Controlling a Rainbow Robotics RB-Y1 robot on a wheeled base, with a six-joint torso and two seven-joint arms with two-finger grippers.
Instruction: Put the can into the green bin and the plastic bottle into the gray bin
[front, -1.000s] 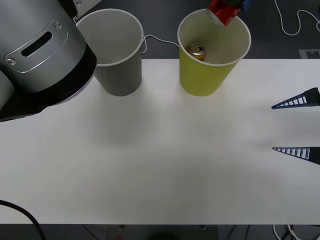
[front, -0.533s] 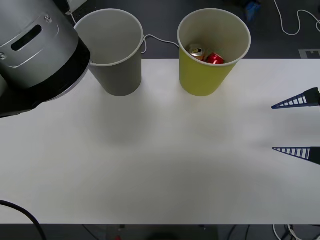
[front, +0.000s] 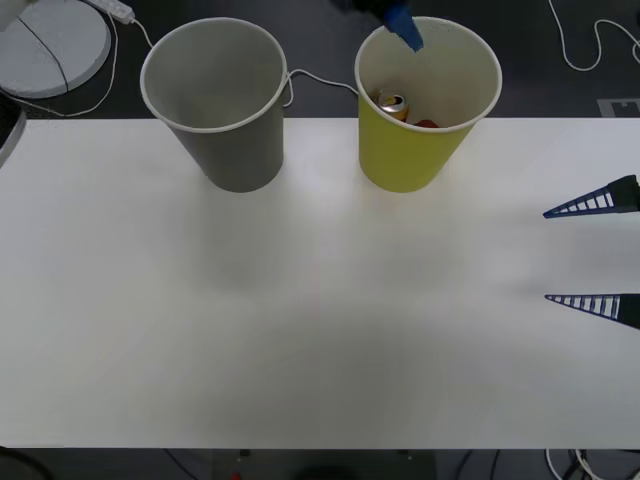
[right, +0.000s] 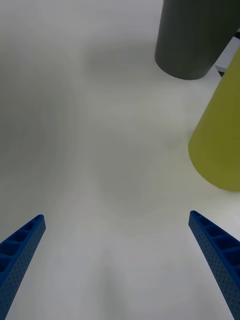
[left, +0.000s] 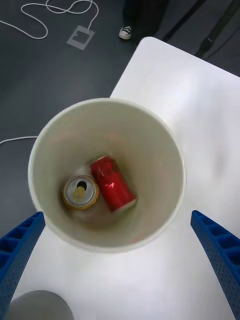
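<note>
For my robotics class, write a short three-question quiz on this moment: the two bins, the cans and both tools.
1. True or false: the can lies on its side inside the green bin.
2. Multiple choice: what shares the green bin with it? A) a plastic bottle B) a gold can C) nothing
3. Short answer: where is each tool, and how do its fingers stand?

Key
1. True.
2. B: the gold can stands upright beside it.
3. The left tool is above the green bin, open. The right tool is open over the table, at the robot's right, away from the gray bin.
</note>
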